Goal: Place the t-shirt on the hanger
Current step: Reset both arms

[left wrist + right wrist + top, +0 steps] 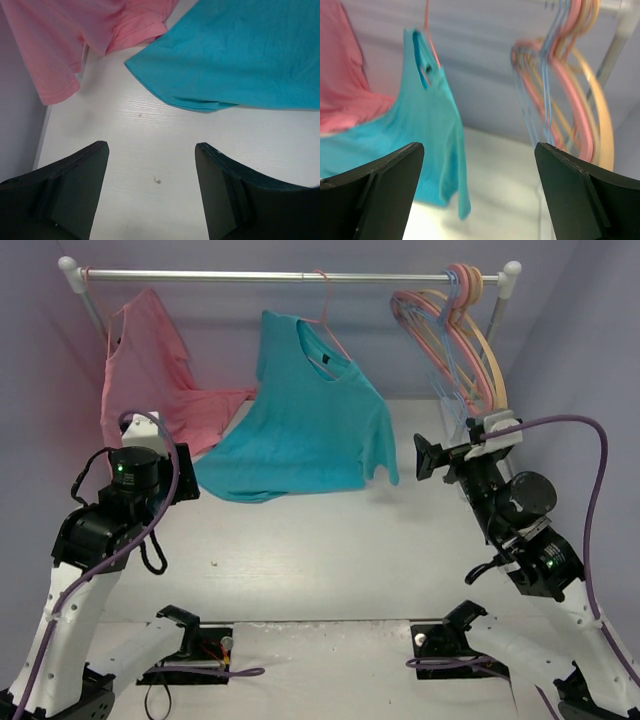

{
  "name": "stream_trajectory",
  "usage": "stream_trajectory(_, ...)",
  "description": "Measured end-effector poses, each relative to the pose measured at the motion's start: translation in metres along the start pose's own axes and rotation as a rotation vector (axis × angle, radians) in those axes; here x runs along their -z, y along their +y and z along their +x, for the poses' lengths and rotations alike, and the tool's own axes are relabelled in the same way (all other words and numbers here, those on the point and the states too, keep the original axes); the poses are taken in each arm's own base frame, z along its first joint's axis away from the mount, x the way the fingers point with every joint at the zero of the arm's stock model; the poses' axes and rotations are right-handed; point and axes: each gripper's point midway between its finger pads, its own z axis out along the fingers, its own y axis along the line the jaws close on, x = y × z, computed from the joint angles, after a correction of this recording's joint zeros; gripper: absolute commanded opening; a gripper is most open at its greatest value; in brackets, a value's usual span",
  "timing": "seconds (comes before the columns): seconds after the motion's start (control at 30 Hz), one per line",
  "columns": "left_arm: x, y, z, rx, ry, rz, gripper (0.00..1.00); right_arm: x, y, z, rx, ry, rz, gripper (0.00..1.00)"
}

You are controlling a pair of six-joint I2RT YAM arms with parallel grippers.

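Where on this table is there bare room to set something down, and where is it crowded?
The table is barest centrally, bordered by the t-shirt hem behind and the left claw and right claw at the sides. Crowded: back left, where the pink garment drapes, and the hanger bunch at right.

No readable text, labels, brands or numbers anywhere; small dark tag inside t-shirt (318, 362) neck illegible.

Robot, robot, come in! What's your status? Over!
Left hand open, right hand open, both empty. The shirt is on the hanger, hanging crooked from the rail. Nothing blocking it. Over.
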Motion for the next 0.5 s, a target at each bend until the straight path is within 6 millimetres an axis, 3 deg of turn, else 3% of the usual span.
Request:
stream_trajectory(0.13,0.015,0.018,0.015,-0.018,-0.042,-0.023,0.70,0.033,-0.003,0.060,-0.016,0.127,0.011,1.00)
stream_trajectory(0.23,0.025,0.029,0.023,-0.032,-0.072,-0.038,0.70,0.057,-0.008,0.086,-0.029,0.191,0.024,1.00)
stream_trajectory(0.37,0.040,0.041,0.031,-0.033,-0.119,-0.039,0.70,0.080,-0.018,0.088,-0.063,0.178,0.052,1.00)
stream_trajectory(0.5,0.041,0.044,0.047,-0.057,-0.107,-0.032,0.70,0.091,-0.026,0.088,-0.102,0.172,0.090,1.00)
